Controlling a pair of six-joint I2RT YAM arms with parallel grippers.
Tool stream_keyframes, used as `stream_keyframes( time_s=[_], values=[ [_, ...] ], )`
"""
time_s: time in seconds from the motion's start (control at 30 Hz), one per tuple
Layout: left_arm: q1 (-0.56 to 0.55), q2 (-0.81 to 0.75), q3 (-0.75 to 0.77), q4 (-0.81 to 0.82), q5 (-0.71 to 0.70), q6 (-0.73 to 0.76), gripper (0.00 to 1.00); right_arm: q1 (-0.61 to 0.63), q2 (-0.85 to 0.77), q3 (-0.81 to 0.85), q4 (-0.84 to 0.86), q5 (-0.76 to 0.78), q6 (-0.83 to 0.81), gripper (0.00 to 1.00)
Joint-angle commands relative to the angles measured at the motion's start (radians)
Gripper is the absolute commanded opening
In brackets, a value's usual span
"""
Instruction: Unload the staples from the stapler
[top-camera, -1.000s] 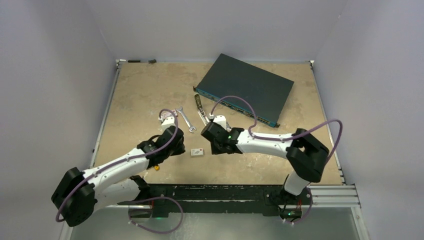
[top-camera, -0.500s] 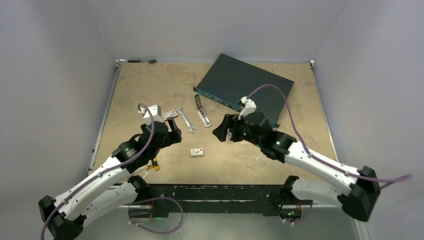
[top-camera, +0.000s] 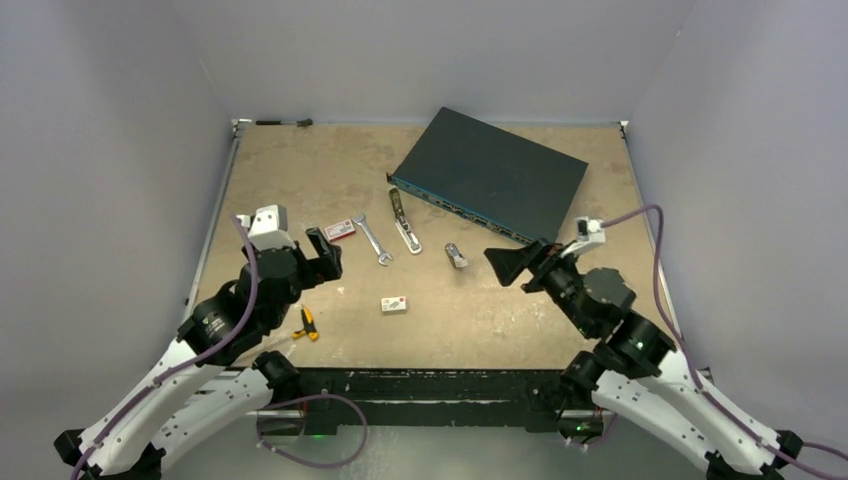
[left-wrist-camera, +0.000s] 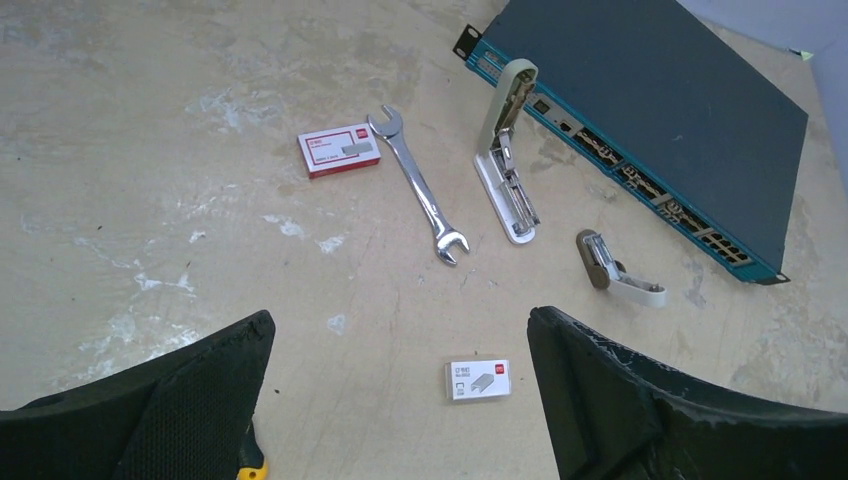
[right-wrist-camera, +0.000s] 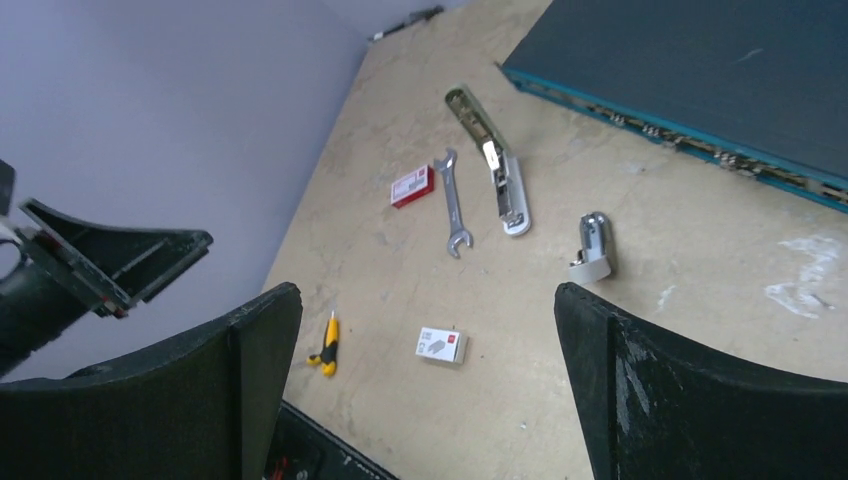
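My left gripper is spread wide and holds nothing. In my left wrist view only its two dark fingertips show, cut off at the bottom corners of the frame. My right gripper is just as wide apart and just as empty, its fingers cropped the same way at the lower edge of the right wrist view.

The stapler lies hinged open on the table, upper centre of my left wrist frame. Its pale top points toward the network switch, whose far side runs out of the frame at the upper right. Whether the staples sit in the silvery channel I cannot tell; it is too small and glary in every view. Just left of the stapler lies a wrench, and to the lower right a stubby grey piece, apart from both.

A yellow-and-black cutter is plain in the right wrist view, lower left. My left wrist camera catches only a yellow sliver of it behind a fingertip.

The red-and-white box, left of the wrench, has a white label whose print is too fine to read. The small white box, bottom centre, shows a grey picture and a red mark, and its lettering is also illegible.
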Motion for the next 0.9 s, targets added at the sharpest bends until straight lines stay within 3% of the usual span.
stream_keyframes(
  time_s=[0.0, 0.2, 0.87],
  values=[
    [-0.002, -0.016, 0.015, -0.012, -0.040, 0.049, 0.97, -0.001, -0.136, -0.001, -0.121, 0.218, 0.027, 0.99],
    [-0.002, -0.074, -0.009, -0.002, -0.062, 0.041, 0.98, -0.001, -0.216, 0.029, -0.204, 0.345, -0.039, 0.99],
    [-0.002, -0.062, -0.036, 0.047, -0.036, 0.065, 0.98, -0.001, -0.067, 0.066, -0.144, 0.314, -0.216, 0.98]
  ],
)
